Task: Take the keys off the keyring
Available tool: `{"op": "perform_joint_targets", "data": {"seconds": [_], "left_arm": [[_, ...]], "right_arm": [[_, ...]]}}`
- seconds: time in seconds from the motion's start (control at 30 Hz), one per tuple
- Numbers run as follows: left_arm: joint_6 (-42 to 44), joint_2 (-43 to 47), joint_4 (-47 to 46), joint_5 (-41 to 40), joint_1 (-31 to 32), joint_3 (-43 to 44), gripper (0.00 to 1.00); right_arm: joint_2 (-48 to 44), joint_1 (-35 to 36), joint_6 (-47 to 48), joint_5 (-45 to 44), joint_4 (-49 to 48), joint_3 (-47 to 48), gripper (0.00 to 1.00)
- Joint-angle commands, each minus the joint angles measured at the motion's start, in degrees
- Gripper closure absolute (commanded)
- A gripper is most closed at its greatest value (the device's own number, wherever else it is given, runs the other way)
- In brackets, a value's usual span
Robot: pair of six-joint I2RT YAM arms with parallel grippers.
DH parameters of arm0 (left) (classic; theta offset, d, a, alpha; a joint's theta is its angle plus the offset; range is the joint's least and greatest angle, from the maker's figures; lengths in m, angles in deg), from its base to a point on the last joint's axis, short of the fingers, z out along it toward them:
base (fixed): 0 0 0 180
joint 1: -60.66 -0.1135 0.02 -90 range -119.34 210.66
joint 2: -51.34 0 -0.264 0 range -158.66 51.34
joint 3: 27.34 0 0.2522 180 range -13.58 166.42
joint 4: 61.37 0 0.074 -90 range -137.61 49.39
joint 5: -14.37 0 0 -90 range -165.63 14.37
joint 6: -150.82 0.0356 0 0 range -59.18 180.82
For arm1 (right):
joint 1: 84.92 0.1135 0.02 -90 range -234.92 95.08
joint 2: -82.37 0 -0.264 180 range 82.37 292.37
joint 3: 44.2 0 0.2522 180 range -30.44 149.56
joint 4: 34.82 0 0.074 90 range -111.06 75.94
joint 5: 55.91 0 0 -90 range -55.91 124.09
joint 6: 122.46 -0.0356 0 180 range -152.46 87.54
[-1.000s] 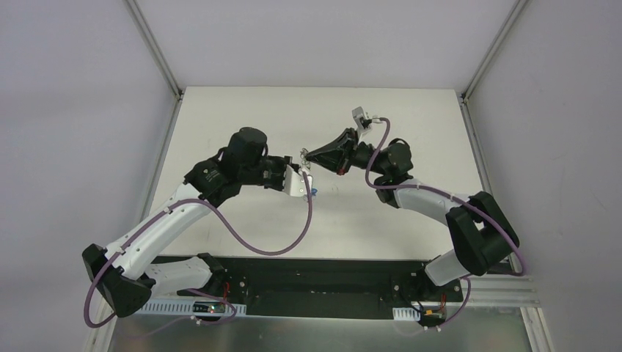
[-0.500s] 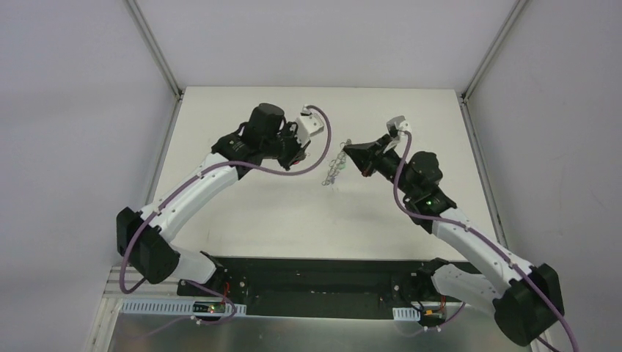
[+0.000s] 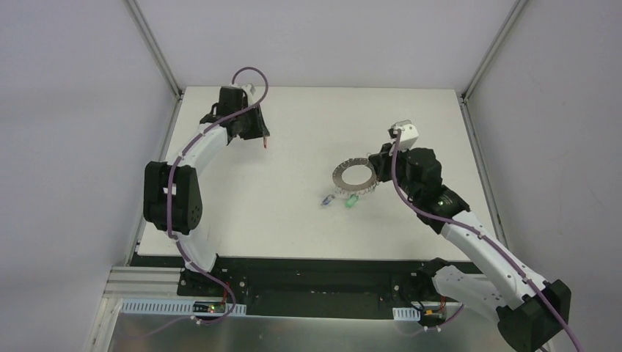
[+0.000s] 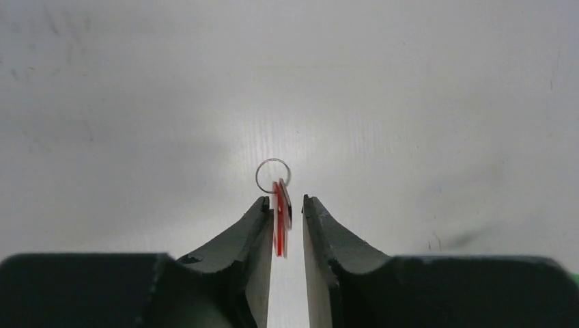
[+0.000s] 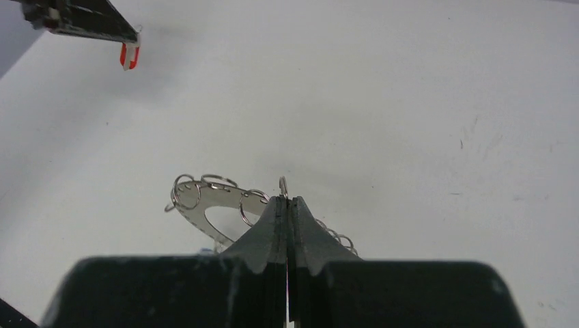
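The keyring point(image 3: 353, 176), a flat grey ring with small loops on its rim, is at centre right with a blue key point(image 3: 328, 199) and a green key point(image 3: 351, 202) at its near side. My right gripper point(image 3: 375, 170) is shut on its rim; the right wrist view shows the gripper point(image 5: 287, 199) pinching a small loop of the keyring point(image 5: 205, 205). My left gripper point(image 3: 262, 138) is at the far left back. Its jaws stand slightly apart in the left wrist view point(image 4: 287, 201), with the red key point(image 4: 280, 219) between them against the left finger.
The white table point(image 3: 308, 117) is walled by grey panels with metal posts at the back corners point(image 3: 176, 92). The black base plate point(image 3: 315, 275) lies along the near edge. The left arm's purple cable point(image 3: 249, 73) loops above its wrist.
My left arm has swung from the centre to the far back left, carrying the red key away from the keyring. My right gripper has drawn back right with the keyring, which now faces the camera.
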Motion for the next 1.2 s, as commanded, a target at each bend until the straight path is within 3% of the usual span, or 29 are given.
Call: {"op": "perform_joint_targets", "data": {"seconds": [0.0,0.07,0.1,0.13,0.43,0.47,0.53,0.57,0.6,0.73,0.87,1.17], "left_arm": [[-6.44,0.16,-8.09,-2.03,-4.2,-1.76,0.58],[-7.2,1.52,-9.31,-2.22,-4.95,-3.47,0.18],[-7.37,2.7,-10.46,-2.1,-4.96,-4.71,0.03],[-7.73,4.19,-11.54,-1.77,-4.96,-6.08,0.01],[-8.77,20.98,-7.43,0.52,-4.94,-13.79,0.01],[-9.02,22.5,-6.06,0.51,-5.0,-13.85,0.01],[-10.27,24.9,-2.77,0.25,-5.03,-13.55,0.01],[-11.42,25.87,-0.57,-0.35,-5.12,-12.88,0.01],[-11.82,26.58,1.98,-0.73,-5.35,-11.8,0.01],[-9.68,29.58,9.36,-5.38,-5.56,-7.13,0.01],[-5.22,35.52,9.89,-10.59,-5.57,-4.37,0.01],[2.27,43.25,8.39,-13.93,-5.54,0.55,0.01]], "right_arm": [[2.28,-1.11,0.2,-6.71,4.08,6.64,1.0],[3.58,-2.04,-0.01,-6.9,4.01,7.63,1.0],[4.51,-2.84,-0.03,-7.26,3.96,8.34,1.0],[5.47,-3.76,-0.25,-7.76,3.98,9.28,1.0],[20.16,-13.76,-2.77,-4.17,2.04,20.52,0.99],[21.46,-14.51,-2.67,-4.08,2.07,21.82,0.83],[23.52,-15.0,-2.59,-6.11,2.3,23.69,0.3],[23.7,-15.13,-3.07,-7.91,2.14,24.33,0.11],[23.43,-15.0,-4.19,-9.61,1.93,24.66,0.02],[20.82,-15.03,-10.31,-14.66,4.33,28.07,0.01],[16.23,-15.04,-10.94,-16.31,10.04,32.24,0.01],[4.43,-15.02,-9.96,-19.1,5.61,30.26,0.01]]}}
